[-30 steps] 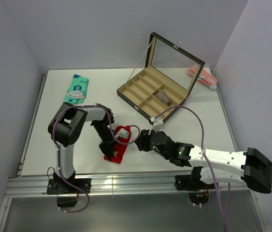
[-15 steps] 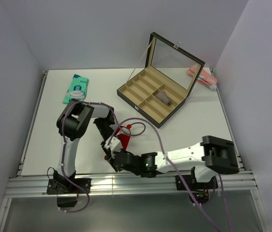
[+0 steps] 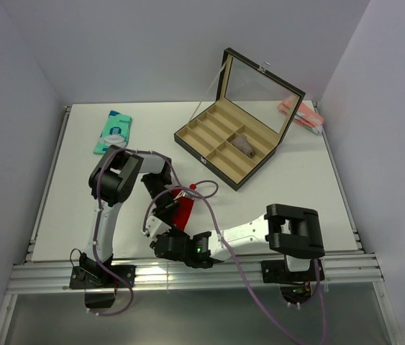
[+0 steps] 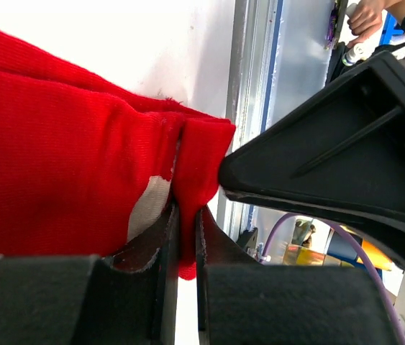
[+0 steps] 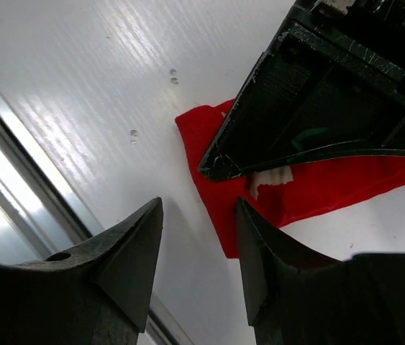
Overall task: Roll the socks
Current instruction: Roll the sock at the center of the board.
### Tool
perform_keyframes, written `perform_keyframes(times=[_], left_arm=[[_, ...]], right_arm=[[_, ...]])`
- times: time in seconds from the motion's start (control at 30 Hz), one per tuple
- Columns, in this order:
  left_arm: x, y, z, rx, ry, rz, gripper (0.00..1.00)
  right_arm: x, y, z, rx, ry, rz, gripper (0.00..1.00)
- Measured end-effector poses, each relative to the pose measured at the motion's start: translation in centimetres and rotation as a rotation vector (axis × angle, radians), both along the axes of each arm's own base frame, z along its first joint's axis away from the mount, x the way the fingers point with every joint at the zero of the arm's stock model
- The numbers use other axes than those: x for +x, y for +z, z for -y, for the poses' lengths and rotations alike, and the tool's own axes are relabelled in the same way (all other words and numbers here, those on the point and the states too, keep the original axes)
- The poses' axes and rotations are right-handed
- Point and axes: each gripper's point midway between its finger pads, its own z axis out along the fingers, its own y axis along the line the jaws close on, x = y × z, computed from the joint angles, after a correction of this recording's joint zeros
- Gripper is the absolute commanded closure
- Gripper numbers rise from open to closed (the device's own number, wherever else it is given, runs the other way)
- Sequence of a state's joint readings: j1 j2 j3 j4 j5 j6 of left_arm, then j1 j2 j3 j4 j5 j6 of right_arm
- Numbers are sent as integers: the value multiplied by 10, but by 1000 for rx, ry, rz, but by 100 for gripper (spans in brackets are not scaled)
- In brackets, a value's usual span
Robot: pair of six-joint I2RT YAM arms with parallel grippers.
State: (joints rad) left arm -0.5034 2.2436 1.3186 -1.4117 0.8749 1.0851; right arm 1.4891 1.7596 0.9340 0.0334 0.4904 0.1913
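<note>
A bright red sock (image 3: 185, 210) with a white emblem lies near the table's front edge. My left gripper (image 3: 165, 213) is shut on a fold at the sock's edge; in the left wrist view the red fabric (image 4: 80, 158) is pinched between the two pads (image 4: 186, 244). My right gripper (image 3: 160, 243) is open and empty, just in front of the sock and close to the left gripper. In the right wrist view its fingertips (image 5: 198, 208) stand apart over the bare table beside the sock's corner (image 5: 216, 187). The striped cuff is hidden.
An open black compartment box (image 3: 224, 144) with a small item inside stands at the back centre. A teal sock (image 3: 114, 131) lies at the back left, a pale pink bundle (image 3: 299, 113) at the back right. The metal front rail (image 3: 188, 272) runs just below the right gripper.
My right arm has swung from the sock's right side round along the front edge to its near left. The left gripper stayed on the sock, which now looks more bunched.
</note>
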Motion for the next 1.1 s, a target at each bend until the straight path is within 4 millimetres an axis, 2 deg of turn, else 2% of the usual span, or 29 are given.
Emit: perform_keyframes(times=[0.17, 0.43, 0.57, 0.77, 0.87, 0.93, 0.97, 1.0, 1.1], left_arm=[[1, 0, 0, 5, 4, -3, 100], [0, -1, -1, 14, 9, -18, 100], [-1, -1, -1, 15, 10, -19, 100], [0, -1, -1, 29, 16, -31, 100], [0, -1, 0, 40, 20, -41, 100], [0, -1, 0, 40, 20, -42, 99], [0, -1, 0, 40, 20, -41, 99], [0, -1, 0, 41, 20, -42, 99], [0, -1, 0, 41, 20, -41, 98]], right_arm=[[5, -5, 4, -54, -1, 61, 47], [9, 0, 14, -131, 0, 151, 46], [8, 2, 12, -145, 17, 151, 46], [7, -13, 11, -184, 41, 148, 46], [8, -14, 9, -180, 43, 154, 51], [8, -14, 9, -181, 43, 154, 60], [9, -15, 10, -182, 41, 153, 66], [10, -15, 11, -184, 38, 150, 80], [15, -16, 12, -173, 20, 135, 92]])
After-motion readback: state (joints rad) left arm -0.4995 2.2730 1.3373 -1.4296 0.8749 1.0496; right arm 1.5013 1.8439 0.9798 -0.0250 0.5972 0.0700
